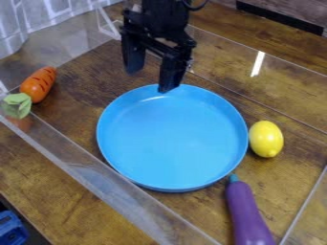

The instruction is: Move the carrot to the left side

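My gripper (152,73) spread, empty. Carrot (40,82) well off to its left – small, light, stiff plastic, likely slick, tapered. Pinch across thick middle – not tip.

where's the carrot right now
In the camera view the carrot lies at the far left edge of the table, left of the blue plate, well apart from the gripper.
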Available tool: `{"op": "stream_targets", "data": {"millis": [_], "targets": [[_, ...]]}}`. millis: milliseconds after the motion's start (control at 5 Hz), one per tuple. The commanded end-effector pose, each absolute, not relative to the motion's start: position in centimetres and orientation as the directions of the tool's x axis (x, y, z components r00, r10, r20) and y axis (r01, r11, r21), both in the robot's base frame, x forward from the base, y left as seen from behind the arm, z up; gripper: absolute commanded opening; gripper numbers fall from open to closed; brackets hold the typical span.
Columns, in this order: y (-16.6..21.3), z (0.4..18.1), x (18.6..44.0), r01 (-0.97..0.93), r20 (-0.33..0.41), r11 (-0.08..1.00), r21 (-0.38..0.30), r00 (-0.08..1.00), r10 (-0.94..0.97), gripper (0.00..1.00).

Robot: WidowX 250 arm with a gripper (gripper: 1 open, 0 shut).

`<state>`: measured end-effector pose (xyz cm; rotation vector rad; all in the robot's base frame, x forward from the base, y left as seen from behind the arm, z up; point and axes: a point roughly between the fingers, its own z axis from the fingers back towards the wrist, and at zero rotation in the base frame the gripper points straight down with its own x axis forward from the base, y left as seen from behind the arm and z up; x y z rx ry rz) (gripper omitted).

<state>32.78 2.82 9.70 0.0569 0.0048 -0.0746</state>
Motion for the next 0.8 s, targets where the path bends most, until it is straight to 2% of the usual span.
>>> {"op": "stream_targets", "data": {"millis": [0, 600], "targets": [[4.0, 10.6, 33.0, 0.048, 0.034, 0.997, 0.056, 0.998, -0.049, 1.00], [4.6, 9.3, 32.7, 0.043, 0.007, 0.998, 0.040, 0.999, -0.043, 1.00]]}}
